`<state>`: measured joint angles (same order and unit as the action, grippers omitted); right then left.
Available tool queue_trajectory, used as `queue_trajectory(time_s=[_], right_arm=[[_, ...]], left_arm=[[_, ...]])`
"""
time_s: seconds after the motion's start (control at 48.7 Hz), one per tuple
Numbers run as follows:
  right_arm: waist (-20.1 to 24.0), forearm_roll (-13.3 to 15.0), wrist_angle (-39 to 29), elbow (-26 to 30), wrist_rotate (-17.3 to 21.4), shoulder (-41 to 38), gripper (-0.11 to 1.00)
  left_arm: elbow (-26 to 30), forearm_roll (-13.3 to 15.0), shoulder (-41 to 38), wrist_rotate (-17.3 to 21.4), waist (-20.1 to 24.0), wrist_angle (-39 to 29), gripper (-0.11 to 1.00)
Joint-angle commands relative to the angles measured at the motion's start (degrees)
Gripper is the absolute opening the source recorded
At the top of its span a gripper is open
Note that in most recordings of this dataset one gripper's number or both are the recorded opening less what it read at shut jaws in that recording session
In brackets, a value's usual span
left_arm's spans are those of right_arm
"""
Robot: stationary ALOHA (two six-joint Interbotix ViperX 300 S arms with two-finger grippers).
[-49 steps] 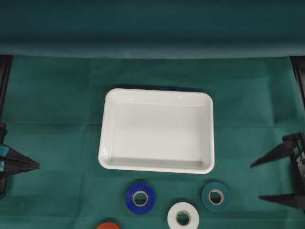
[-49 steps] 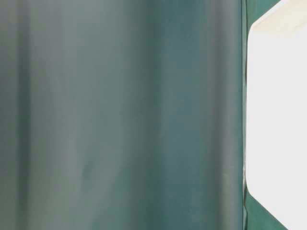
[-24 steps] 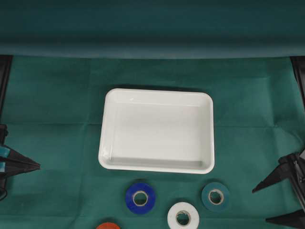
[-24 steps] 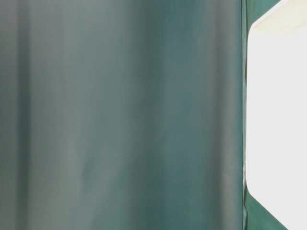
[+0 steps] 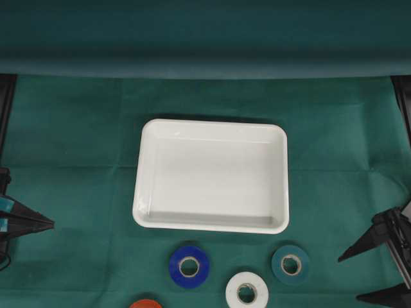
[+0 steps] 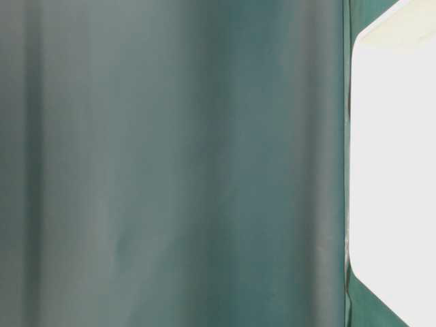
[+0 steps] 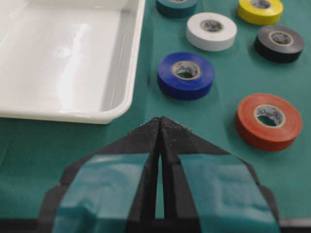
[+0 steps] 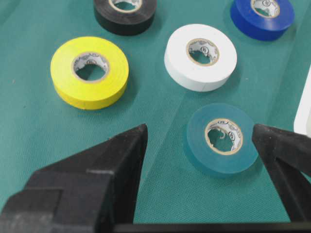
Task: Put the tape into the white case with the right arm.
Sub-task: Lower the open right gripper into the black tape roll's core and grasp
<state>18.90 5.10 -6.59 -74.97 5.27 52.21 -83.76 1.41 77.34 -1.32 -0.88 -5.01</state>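
Since a second ago the right gripper (image 5: 376, 269) has swung toward the picture's lower edge, nearer the tapes. The empty, glossy white case (image 5: 212, 175) sits mid-cloth. Below it lie the tape rolls; the teal tape (image 8: 221, 139) lies flat in front of the right gripper's wide-spread fingers, untouched, with white tape (image 8: 200, 57), yellow tape (image 8: 90, 72) beyond. The left gripper (image 7: 160, 121) rests closed at the left edge.

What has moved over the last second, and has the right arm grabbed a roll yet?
The right gripper swung toward the bottom edge of the overhead view, nearer the teal tape roll, jaws open, holding nothing. The left gripper, the white case and the blue tape roll stayed put.
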Motion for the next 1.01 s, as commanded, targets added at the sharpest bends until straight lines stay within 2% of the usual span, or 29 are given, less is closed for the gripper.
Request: queue_trajectory(time_s=[0.0,0.431,0.637,0.986], right_arm=[[0.18,0.00,0.53,1.58,0.09,-1.49,0.70],[1.23,0.09,8.70,7.56,-0.26,-17.05,0.70],[1.93,0.09,12.39,12.57,-0.18,-26.46,0.70],[1.93,0.00,13.97,23.99,0.00,-41.84,0.70]], left_arm=[[0.70,0.09,-0.44,0.00,0.00,0.26,0.00],[0.53,0.09,-0.44,0.00,0.00,0.44,0.00],[0.53,0.09,-0.44,0.00,0.00,0.44,0.00],[0.26,0.09,-0.44,0.00,0.00,0.62,0.00]])
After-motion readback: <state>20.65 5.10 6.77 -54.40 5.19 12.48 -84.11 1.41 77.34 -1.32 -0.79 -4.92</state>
